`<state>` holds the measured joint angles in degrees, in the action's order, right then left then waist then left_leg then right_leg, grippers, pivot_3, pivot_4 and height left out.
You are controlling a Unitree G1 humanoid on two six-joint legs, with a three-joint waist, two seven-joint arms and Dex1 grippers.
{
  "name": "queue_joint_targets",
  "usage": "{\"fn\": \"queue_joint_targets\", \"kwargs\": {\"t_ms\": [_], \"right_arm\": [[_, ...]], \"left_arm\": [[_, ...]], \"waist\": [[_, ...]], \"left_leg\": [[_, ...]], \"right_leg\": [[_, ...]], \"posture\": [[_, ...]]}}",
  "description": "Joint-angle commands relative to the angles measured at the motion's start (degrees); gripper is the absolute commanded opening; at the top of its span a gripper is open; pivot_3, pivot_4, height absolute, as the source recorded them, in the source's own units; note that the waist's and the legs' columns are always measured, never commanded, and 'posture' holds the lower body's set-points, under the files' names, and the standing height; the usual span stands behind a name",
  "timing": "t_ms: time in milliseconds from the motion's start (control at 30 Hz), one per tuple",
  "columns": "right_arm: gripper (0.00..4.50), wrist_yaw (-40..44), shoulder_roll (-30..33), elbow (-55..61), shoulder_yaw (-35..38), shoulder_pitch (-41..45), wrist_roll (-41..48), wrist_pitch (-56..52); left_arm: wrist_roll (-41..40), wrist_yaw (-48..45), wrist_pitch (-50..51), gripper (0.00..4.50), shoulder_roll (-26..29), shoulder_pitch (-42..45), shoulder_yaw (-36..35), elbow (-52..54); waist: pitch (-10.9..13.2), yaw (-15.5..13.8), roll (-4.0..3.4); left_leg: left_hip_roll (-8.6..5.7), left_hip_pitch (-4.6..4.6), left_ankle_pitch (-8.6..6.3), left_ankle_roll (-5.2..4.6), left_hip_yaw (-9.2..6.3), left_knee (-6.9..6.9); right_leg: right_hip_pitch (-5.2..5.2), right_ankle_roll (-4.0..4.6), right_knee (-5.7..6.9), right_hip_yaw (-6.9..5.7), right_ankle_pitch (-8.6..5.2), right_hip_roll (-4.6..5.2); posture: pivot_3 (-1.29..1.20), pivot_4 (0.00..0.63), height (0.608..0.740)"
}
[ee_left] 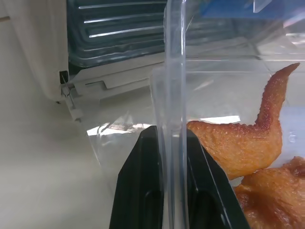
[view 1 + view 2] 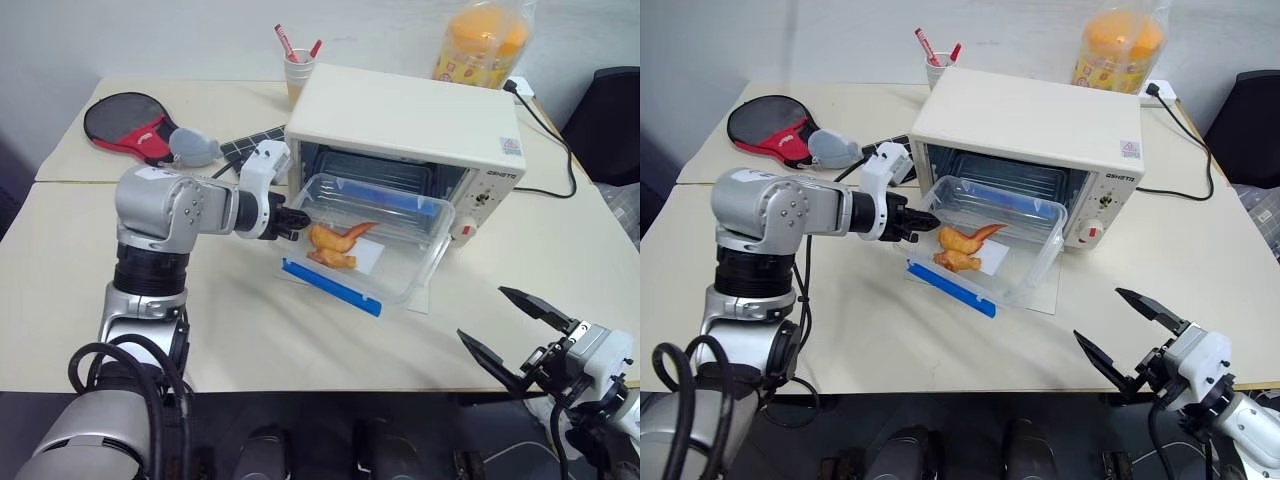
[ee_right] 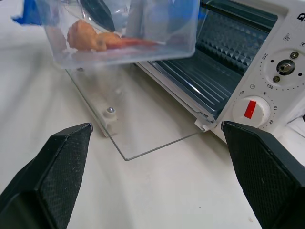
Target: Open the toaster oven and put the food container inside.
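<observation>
The cream-white toaster oven [image 2: 400,120] stands at the middle of the table with its glass door [image 3: 143,129] dropped flat in front of it. Just above that door hangs the clear food container [image 2: 385,250], tilted, with orange food [image 2: 335,245] inside and a blue clip [image 2: 330,287] along its near edge. My left gripper [image 2: 295,218] is shut on the container's left wall, which is pinched between the black fingers [image 1: 138,191]. My right gripper [image 2: 483,315] is open and holds nothing, low at the table's front right, apart from the oven.
A red and black paddle [image 2: 125,125] and a grey object [image 2: 195,147] lie at the back left. A cup with sticks [image 2: 298,70] and an orange bag [image 2: 485,40] stand behind the oven. A black cord [image 2: 560,150] runs along the right side.
</observation>
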<state>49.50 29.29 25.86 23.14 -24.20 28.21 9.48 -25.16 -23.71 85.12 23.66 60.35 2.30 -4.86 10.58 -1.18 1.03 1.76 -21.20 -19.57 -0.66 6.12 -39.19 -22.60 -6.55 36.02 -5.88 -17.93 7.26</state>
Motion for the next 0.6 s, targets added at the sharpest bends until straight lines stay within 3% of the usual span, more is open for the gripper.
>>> {"fn": "queue_joint_targets", "kwargs": {"t_ms": [33,267,300,533,600], "right_arm": [[4.5,-1.3,-1.0,3.1,0.1,-0.7,-0.2,1.6],[4.5,-2.7,-3.2,4.2,-1.0,-2.5,-1.5,3.8],[4.5,-2.9,-3.3,4.2,-1.1,-2.5,-1.7,3.9],[4.5,-2.8,-2.2,4.0,-0.9,-2.6,-1.2,3.4],[4.5,-2.8,-1.4,5.5,-0.6,-3.0,0.3,1.7]], "left_arm": [[2.7,1.4,-3.5,0.05,-0.1,1.6,2.0,-0.5],[4.6,4.5,-3.5,0.05,-2.5,0.9,1.8,1.2],[4.5,4.2,-3.8,0.78,-2.5,0.8,2.1,1.5],[2.7,1.7,-6.0,2.83,-1.9,1.7,-0.6,2.4],[2.2,-1.3,-8.3,2.83,1.0,1.4,-0.4,3.0]], "waist": [[0.0,-0.1,0.0],[0.0,-0.3,0.0],[0.0,-0.3,0.0],[0.0,-0.2,-0.01],[0.0,-0.1,-0.01]], "left_leg": [[0.0,-0.01,0.01,0.0,0.0,-0.01],[0.01,-0.02,0.02,-0.02,-0.07,-0.01],[0.0,-0.02,0.02,-0.04,-0.07,-0.02],[0.01,0.0,0.04,-0.05,-0.07,-0.02],[0.01,-0.01,0.04,-0.05,-0.07,-0.02]], "right_leg": [[0.0,0.0,0.01,0.0,0.0,0.02],[0.04,0.0,0.0,-0.04,0.0,0.11],[0.06,0.0,0.0,-0.03,0.0,0.13],[0.06,-0.01,0.02,-0.04,0.0,0.13],[0.05,-0.01,0.02,-0.04,0.0,0.12]], "posture": [[0.0,0.15,0.74],[0.0,0.15,0.74],[0.0,0.15,0.74],[0.0,0.15,0.74],[0.0,0.15,0.74]]}}
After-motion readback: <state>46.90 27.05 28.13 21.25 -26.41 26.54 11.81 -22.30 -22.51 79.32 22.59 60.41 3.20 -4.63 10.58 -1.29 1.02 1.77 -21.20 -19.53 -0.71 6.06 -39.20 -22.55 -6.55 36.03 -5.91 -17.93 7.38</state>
